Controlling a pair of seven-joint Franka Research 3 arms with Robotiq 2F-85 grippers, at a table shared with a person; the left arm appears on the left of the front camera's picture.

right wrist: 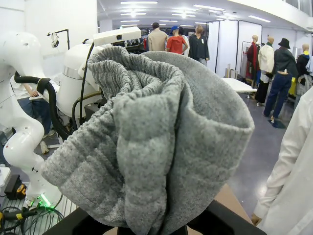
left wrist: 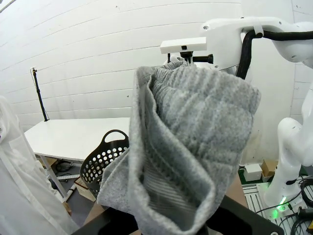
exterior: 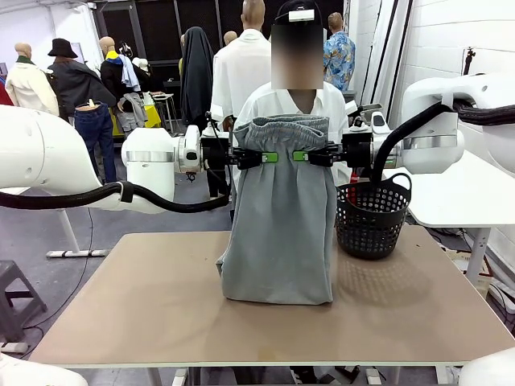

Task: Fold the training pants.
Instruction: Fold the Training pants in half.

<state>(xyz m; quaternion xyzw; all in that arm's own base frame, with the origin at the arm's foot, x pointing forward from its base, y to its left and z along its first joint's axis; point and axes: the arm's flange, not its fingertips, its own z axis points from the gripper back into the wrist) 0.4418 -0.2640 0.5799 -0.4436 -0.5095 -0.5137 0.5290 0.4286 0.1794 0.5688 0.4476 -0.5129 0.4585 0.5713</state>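
Training pants hang in the air between my two arms, above the middle of the table. I see the left gripper pinching the grey cloth just below the gathered waistband on one side, and the right gripper pinching it on the other side. The lower end of the pants rests folded on the tabletop. A black mesh basket stands just beside them. A person in a white shirt stands behind the pants.
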